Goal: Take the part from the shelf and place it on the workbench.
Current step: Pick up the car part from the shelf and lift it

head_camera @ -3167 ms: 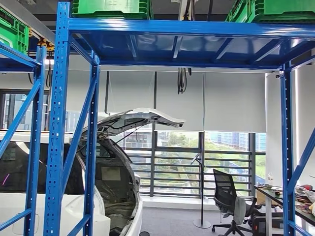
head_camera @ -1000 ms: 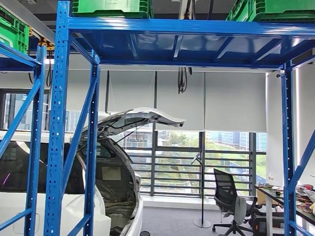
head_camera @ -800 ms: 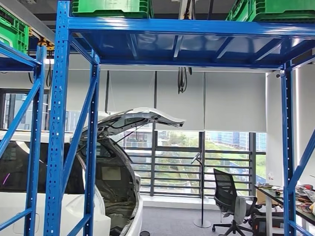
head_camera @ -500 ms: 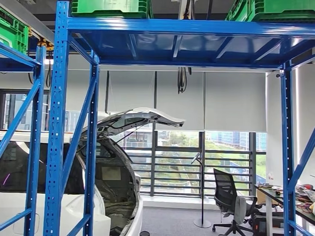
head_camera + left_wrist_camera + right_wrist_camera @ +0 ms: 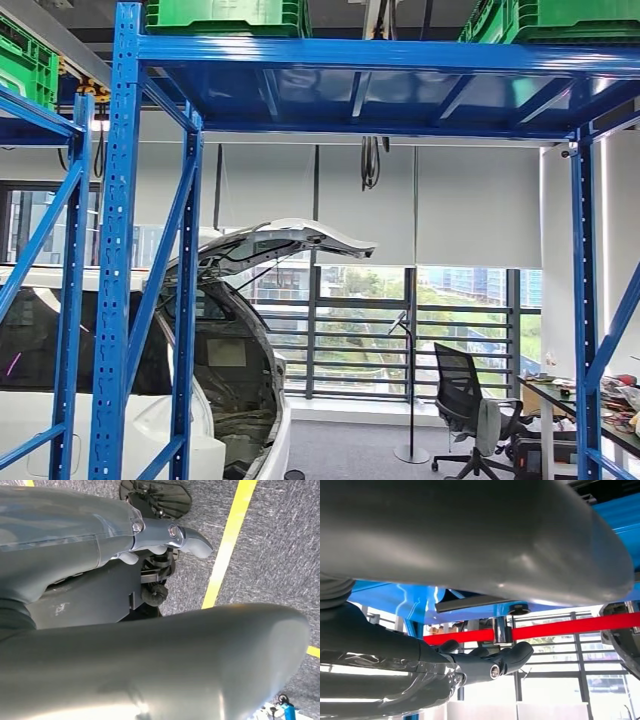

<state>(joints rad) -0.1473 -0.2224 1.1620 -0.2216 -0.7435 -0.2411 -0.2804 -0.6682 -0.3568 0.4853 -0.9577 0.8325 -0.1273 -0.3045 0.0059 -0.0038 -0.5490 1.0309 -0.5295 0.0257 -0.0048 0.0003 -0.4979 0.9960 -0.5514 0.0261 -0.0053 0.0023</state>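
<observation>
A blue steel shelf (image 5: 362, 55) spans the head view, its top deck overhead. Green crates (image 5: 226, 15) (image 5: 558, 18) stand on that deck, and another green crate (image 5: 26, 65) sits on a rack at the far left. What the crates hold is hidden. My left hand (image 5: 113, 595) hangs over grey carpet, its fingers (image 5: 181, 532) stretched out apart from the thumb (image 5: 170, 670), holding nothing. My right hand (image 5: 433, 655) is below a blue shelf deck (image 5: 418, 605), with its fingers (image 5: 501, 662) straight, away from the thumb (image 5: 471, 540), and nothing in it.
Behind the shelf posts stands a white car (image 5: 226, 330) with its tailgate raised. An office chair (image 5: 460, 400) and a cluttered desk (image 5: 604, 400) are at the right. A yellow line (image 5: 226, 545) crosses the carpet. A red barrier belt (image 5: 565, 627) runs past the right hand.
</observation>
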